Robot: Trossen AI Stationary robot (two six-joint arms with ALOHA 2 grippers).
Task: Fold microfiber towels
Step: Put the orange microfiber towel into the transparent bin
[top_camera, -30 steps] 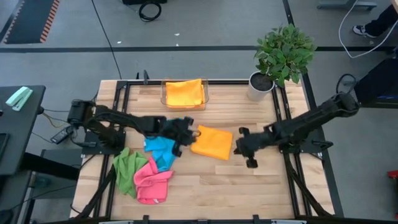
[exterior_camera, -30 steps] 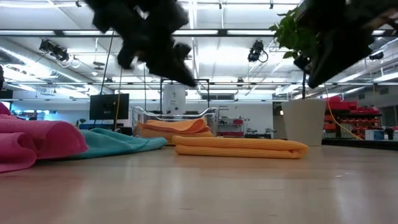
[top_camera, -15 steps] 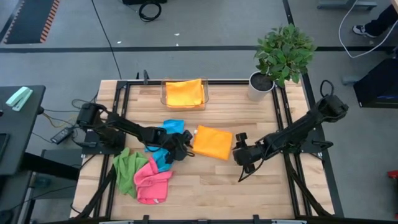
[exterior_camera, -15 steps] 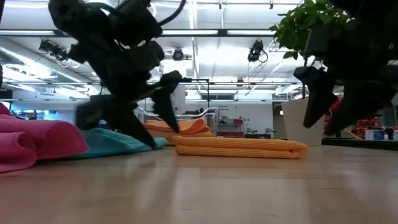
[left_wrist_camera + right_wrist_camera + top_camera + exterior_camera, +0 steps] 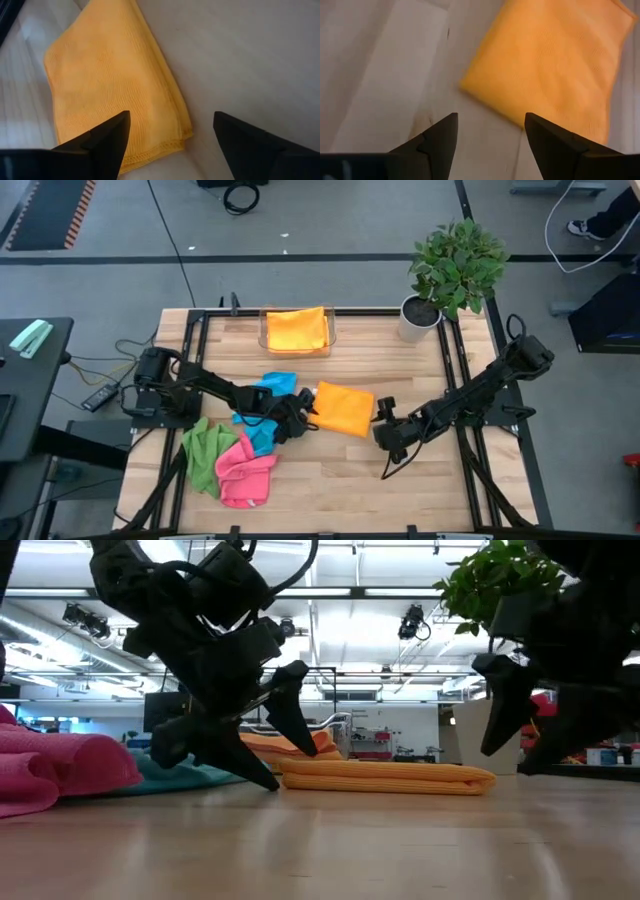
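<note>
A folded orange towel (image 5: 342, 408) lies flat on the table's middle (image 5: 385, 777). My left gripper (image 5: 300, 420) stands open and low at its left end (image 5: 285, 750); in the left wrist view the towel's near corner (image 5: 177, 137) lies between the spread fingers (image 5: 172, 135). My right gripper (image 5: 386, 432) hangs open just right of the towel (image 5: 520, 730), whose edge (image 5: 485, 95) shows ahead of its fingers (image 5: 490, 135). A blue towel (image 5: 262, 416), a green one (image 5: 203, 452) and a pink one (image 5: 245, 476) lie crumpled at the left.
A clear tray (image 5: 265, 330) at the far edge holds another folded orange towel (image 5: 296, 330). A potted plant (image 5: 452, 268) stands at the far right corner. Bare wood stretches along the near edge and the right half (image 5: 340, 480).
Both grippers have sunk toward the table beside the folded orange towel and opened their fingers, each wrist rolling somewhat. The left has come down at the towel's left end, the right at its right side. The orange towel has stayed flat where it was.
</note>
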